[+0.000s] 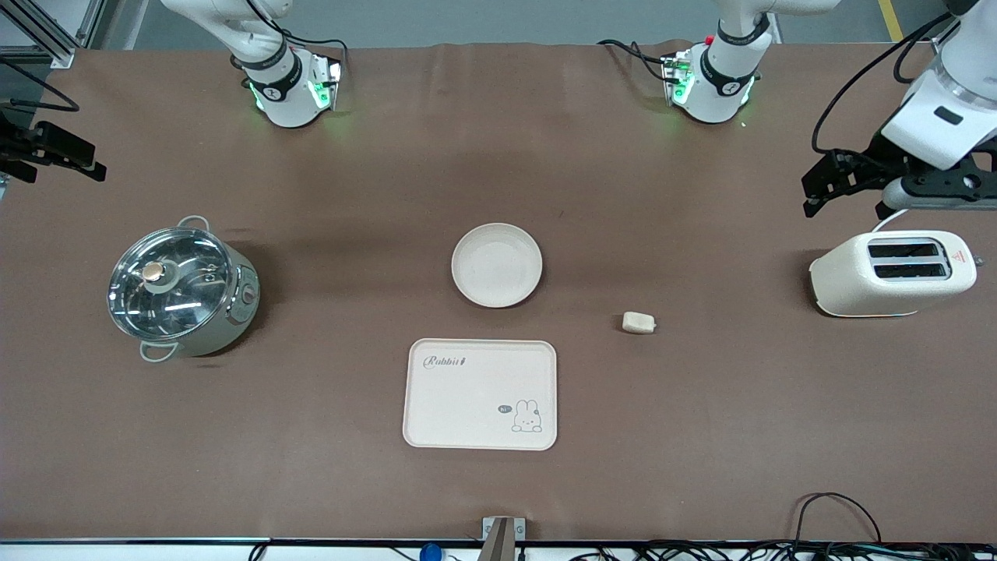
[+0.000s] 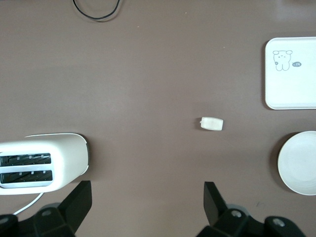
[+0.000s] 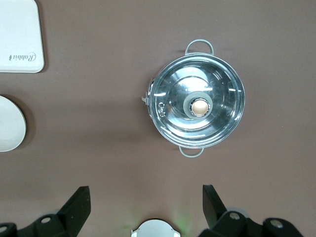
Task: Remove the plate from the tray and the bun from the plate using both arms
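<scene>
Brown matting covers the counter (image 1: 311,467). In the lower middle of the front view lies the cream tray (image 1: 480,393), bare, its "Rabbit" lettering and bunny showing. The round plate (image 1: 497,264) sits directly on the counter just above it in the frame, close to the tray's edge but apart from it, and holds nothing. The bun (image 1: 639,322) rests on the counter toward the left arm's end, apart from both plate and tray.

At the frame's right edge the left hand (image 1: 837,179) hangs in the air over the counter just above the white toaster (image 1: 892,273), its fingers (image 2: 213,200) spread apart and holding nothing. At the left edge the right hand (image 1: 51,148) hangs too, fingers (image 3: 212,202) parted and empty. The lidded steel pot (image 1: 183,288) stands below it in the frame.
</scene>
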`<state>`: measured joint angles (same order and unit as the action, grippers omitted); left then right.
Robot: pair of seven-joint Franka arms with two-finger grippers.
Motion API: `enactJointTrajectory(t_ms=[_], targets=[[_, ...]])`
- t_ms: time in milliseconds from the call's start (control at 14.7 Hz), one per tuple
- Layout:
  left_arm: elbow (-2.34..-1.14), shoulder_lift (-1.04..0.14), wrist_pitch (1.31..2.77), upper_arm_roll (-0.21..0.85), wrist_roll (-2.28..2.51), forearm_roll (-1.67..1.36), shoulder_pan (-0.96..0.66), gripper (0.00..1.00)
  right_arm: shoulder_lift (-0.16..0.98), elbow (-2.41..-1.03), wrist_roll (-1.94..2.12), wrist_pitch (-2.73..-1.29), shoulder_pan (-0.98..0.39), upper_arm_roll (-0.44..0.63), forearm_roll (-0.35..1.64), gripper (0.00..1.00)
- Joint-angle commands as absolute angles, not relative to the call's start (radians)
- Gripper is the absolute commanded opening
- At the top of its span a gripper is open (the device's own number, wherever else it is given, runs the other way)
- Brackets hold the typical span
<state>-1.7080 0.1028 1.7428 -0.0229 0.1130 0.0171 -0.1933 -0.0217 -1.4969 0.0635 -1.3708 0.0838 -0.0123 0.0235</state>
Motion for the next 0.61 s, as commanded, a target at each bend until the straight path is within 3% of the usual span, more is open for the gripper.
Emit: enactJointTrajectory(t_ms=[0, 341, 545], targets=[[-1.727, 0.123, 1.738, -0.037, 0.092, 0.015, -0.203, 1.0, -0.038, -1.497, 0.057, -1.376, 0.087, -0.018, 0.012, 1.0], [-1.594, 0.045, 1.672, -0.028, 0.098, 0.023, -0.207, 1.0, -0.038, -1.497, 0.054, -1.384, 0.086, -0.018, 0.011, 1.0], [-1.583, 0.041, 1.671, -0.031, 0.095, 0.02, -0.195, 1.0, -0.038, -1.496, 0.054, -1.387, 0.068, -0.02, 0.009, 1.0]])
